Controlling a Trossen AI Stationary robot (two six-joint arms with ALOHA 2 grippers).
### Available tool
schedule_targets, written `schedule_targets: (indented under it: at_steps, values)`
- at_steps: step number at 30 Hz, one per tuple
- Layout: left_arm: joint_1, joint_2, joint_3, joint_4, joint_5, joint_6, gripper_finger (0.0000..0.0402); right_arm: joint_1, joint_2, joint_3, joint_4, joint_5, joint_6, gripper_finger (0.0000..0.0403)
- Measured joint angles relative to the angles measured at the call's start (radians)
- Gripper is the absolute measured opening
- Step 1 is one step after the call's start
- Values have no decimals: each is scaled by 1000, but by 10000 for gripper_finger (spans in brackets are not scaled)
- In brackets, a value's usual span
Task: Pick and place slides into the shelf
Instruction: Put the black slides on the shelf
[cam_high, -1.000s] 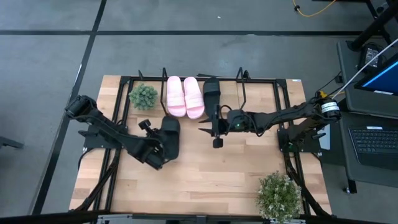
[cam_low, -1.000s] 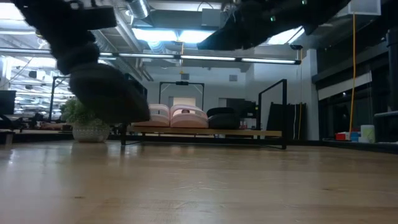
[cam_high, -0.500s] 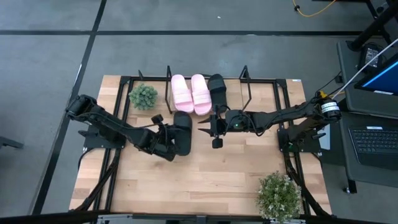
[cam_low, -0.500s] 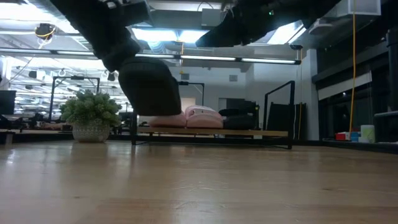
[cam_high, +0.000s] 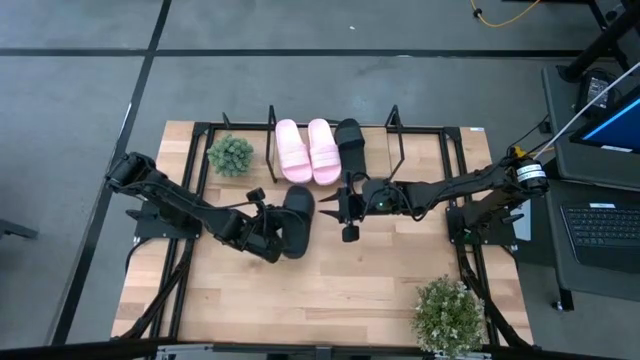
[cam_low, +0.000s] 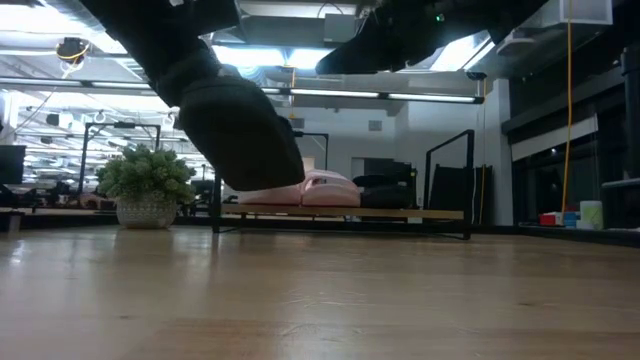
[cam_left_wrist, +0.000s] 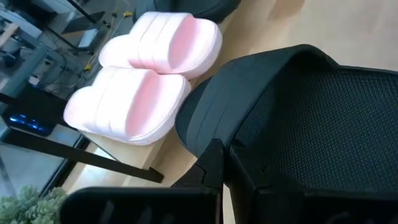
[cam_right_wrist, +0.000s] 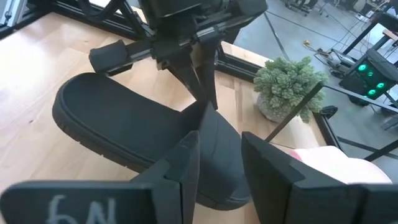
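Note:
My left gripper (cam_high: 278, 224) is shut on one black slide (cam_high: 296, 213) and carries it above the table's middle, just near of the shelf (cam_high: 396, 128). On the shelf's board (cam_low: 400, 213) two pale pink slides (cam_high: 291, 151) (cam_high: 323, 152) lie side by side on their soles, with the other black slide (cam_high: 348, 136) to their right. My right gripper (cam_high: 324, 199) is open and hovers level at the carried slide's right side. Its fingers (cam_right_wrist: 186, 168) point at the slide without visibly touching it. My left gripper holds the black slide by its wide strap, at the strap's edge (cam_left_wrist: 214, 140). One finger (cam_right_wrist: 205, 87) reaches down into the opening under the strap, and the other is on the strap's outer side. The fingers come from above, slanting from the left. The slide (cam_low: 240, 130) hangs tilted, clear of the table.
A small potted plant (cam_high: 231, 155) stands at the shelf's left end. A larger plant (cam_high: 448, 312) stands near the table's near right corner. The shelf board is bare to the right of its black slide (cam_high: 420, 150). Bare wood lies near of both grippers.
My left gripper carried the black slide right and toward the far edge, up to the shelf's front, then moved only slightly. The slide stayed lifted and tilted. The shelf with its three slides shifted a little to the right during the first half second.

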Motion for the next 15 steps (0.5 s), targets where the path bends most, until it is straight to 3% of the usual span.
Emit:
schedule_targets:
  at_steps: [15]
  values:
    - [95, 0, 0, 215, -50, 264, 0, 1, 0, 0, 9, 50, -3, 121]
